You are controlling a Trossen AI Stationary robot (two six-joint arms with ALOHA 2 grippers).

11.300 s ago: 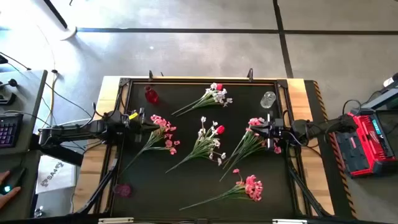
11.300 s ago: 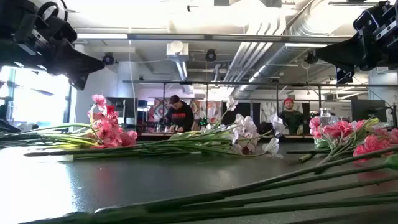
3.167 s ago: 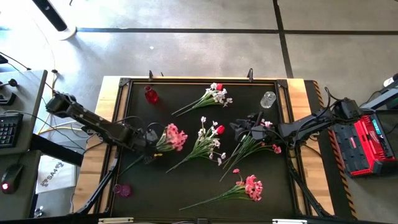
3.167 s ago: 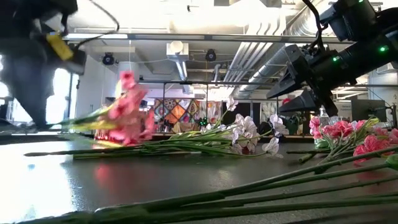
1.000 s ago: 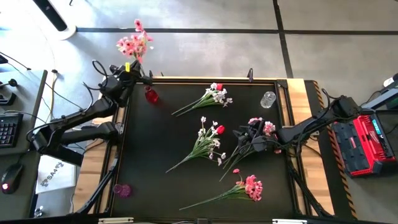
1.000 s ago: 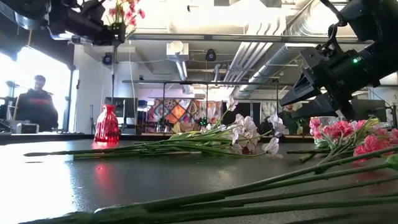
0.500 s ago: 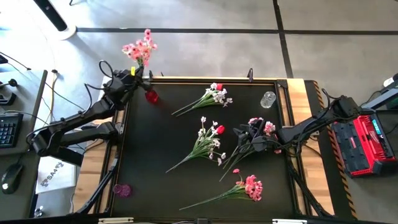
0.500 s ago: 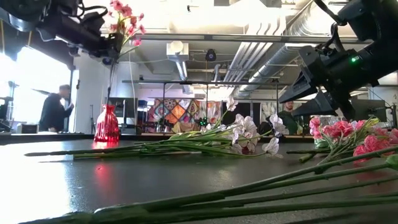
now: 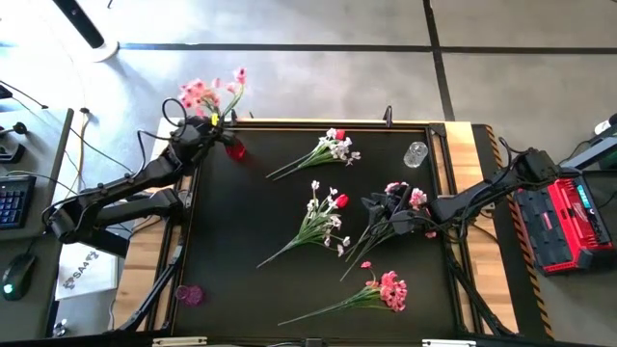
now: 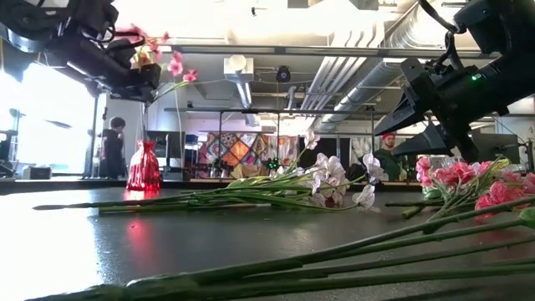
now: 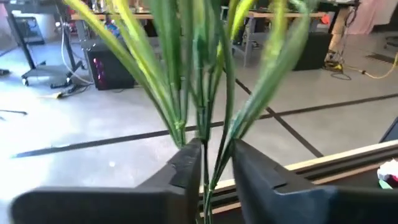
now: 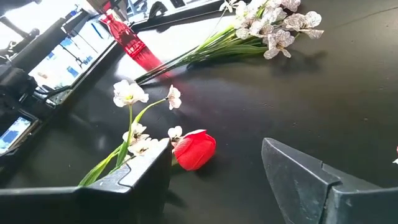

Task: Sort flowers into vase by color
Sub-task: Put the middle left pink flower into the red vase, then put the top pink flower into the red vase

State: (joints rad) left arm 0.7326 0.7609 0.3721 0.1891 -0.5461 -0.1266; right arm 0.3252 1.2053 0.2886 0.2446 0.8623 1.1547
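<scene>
A pink spray is seen at the left pincer, high above a red vase standing on the dark worktop. White blossoms and pink blossoms are laid flat on it, below the right pincer. A person is seen standing in the room behind.

Left pincer raised, right pincer open

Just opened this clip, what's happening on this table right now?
The left gripper is at the table's far left corner with a pink flower spray, its stems between the jaws and over the red vase. The right gripper hovers open over a pink spray on the right side. Three more sprays lie on the black table, and a clear vase stands empty.
</scene>
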